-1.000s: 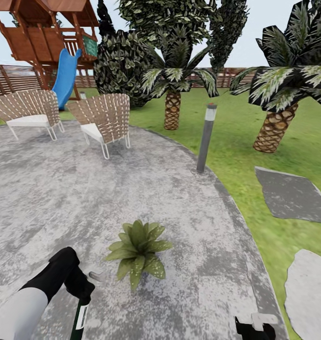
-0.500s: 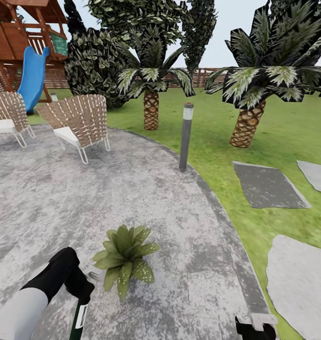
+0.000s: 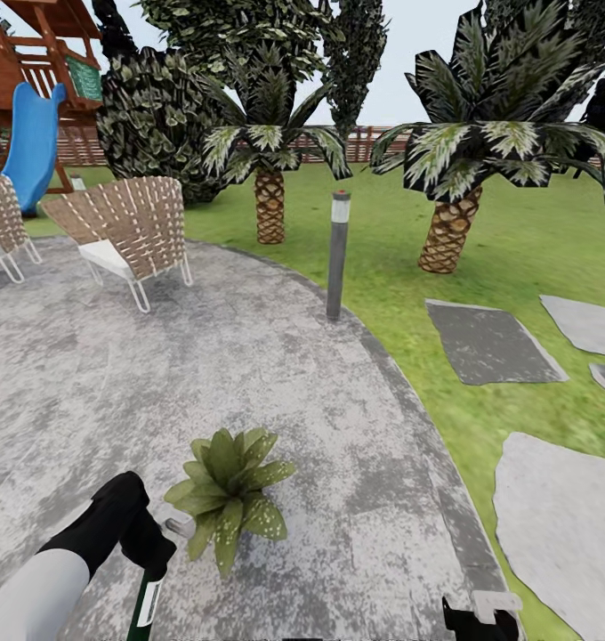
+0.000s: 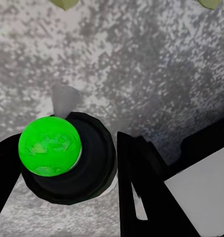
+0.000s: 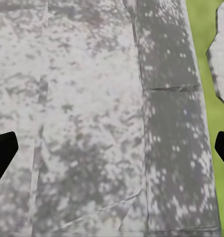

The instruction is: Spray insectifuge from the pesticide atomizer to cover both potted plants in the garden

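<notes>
Head view: left end effector [image 3: 145, 556] lower left of frame, closed on pesticide atomizer [image 3: 146, 604], dark green bottle w/ white label hanging down to bottom edge, trigger head hidden by arm. Potted plant [image 3: 226, 494] just right of it, lower center-left, green rosette on grey stone patio [image 3: 249, 374]; pot hidden under leaves. Right end effector [image 3: 480, 619] at bottom right edge, mostly cut off, open/closed can't tell here. Grey bollard post [image 3: 338, 255] at patio rim, center. Two palms [image 3: 448, 178] behind on lawn [image 3: 409, 267], wicker chairs [image 3: 125, 233] upper left, playhouse w/ blue slide [image 3: 28, 133] far upper left, flat stepping stones [image 3: 491, 342] at right.

Left wrist view: atomizer seen from above, center-left, black round body w/ bright green top [image 4: 50, 146]; black fingers [image 4: 141, 187] pressed against both sides. Leaf tips [image 4: 65, 4] at top edge, patio below.

Right wrist view: two black fingertips [image 5: 3, 150] at far left and far right edges, wide apart, nothing between. Patio stone across frame, strip of lawn [image 5: 201, 29] at right.
</notes>
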